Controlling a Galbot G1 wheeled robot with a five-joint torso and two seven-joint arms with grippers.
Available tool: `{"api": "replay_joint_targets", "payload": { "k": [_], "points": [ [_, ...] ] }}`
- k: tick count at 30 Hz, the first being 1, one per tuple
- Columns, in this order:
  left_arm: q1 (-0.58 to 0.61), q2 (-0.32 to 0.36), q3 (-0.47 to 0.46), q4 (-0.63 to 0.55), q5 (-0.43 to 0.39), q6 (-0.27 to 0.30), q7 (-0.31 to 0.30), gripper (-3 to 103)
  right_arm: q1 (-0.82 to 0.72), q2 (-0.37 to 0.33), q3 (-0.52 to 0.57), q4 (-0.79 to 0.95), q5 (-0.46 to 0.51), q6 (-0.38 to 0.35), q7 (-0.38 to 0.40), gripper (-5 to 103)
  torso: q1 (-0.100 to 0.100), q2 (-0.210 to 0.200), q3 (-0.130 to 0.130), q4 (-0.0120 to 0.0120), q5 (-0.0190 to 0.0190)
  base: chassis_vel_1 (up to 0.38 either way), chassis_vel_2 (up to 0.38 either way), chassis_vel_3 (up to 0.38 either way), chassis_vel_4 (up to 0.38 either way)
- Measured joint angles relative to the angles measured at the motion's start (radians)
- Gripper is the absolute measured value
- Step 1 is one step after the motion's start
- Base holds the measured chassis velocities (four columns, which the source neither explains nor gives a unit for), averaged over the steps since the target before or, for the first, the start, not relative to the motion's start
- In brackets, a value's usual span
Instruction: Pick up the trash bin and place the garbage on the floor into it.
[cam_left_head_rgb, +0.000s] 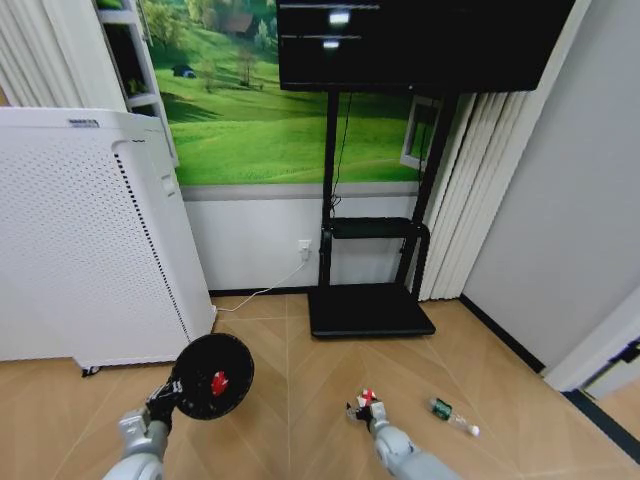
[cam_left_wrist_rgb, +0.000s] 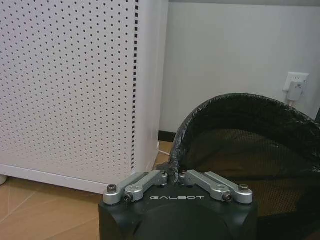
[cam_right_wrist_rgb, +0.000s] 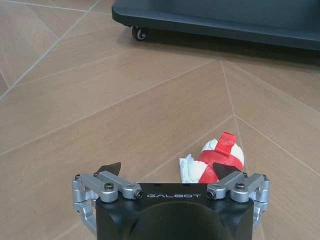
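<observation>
My left end effector (cam_left_wrist_rgb: 177, 176) was clamped on the trash bin (cam_left_head_rgb: 211, 376) rim, holding it off the floor (cam_left_head_rgb: 300, 380), while my right end effector (cam_right_wrist_rgb: 167, 172), fingers apart, hovered with a red-and-white wad (cam_right_wrist_rgb: 212, 162) off-centre, against one fingertip.

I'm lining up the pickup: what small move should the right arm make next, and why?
Probably shift the right gripper sideways over the red-and-white wad, then lower. Its jaws are open, but the wad lies off-centre by one fingertip. The left gripper holds the trash bin.
</observation>
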Motion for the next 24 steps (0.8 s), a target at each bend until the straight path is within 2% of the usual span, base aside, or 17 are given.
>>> {"api": "replay_joint_targets", "payload": {
  "k": [8, 14, 20, 24],
  "points": [
    [0.012, 0.007, -0.004, -0.007, 0.002, -0.001, 0.008, 3, 0.028, 0.022, 0.017, -0.045, -0.005, 0.003, 0.002, 100, 0.000, 0.000, 0.000, 0.0001, 0.0003, 0.000, 0.000, 0.000, 0.000],
    [0.012, 0.001, -0.004, -0.007, 0.006, -0.005, 0.010, 3, 0.022, -0.021, 0.037, -0.014, -0.003, 0.002, 0.012, 100, 0.000, 0.000, 0.000, -0.0001, 0.0003, 0.000, 0.000, 0.000, 0.000],
    [0.010, -0.005, 0.003, 0.000, 0.016, -0.008, 0.013, 3, -0.015, -0.096, 0.071, 0.081, 0.016, -0.017, 0.033, 100, 0.000, 0.000, 0.000, -0.0003, 0.0002, 0.000, 0.000, 0.000, 0.000],
    [0.012, -0.011, 0.007, -0.001, 0.021, -0.009, 0.015, 3, -0.014, -0.090, 0.082, 0.058, 0.015, -0.018, 0.033, 100, 0.000, 0.000, 0.000, -0.0002, 0.0002, 0.000, 0.000, 0.000, 0.000]
  ]
}}
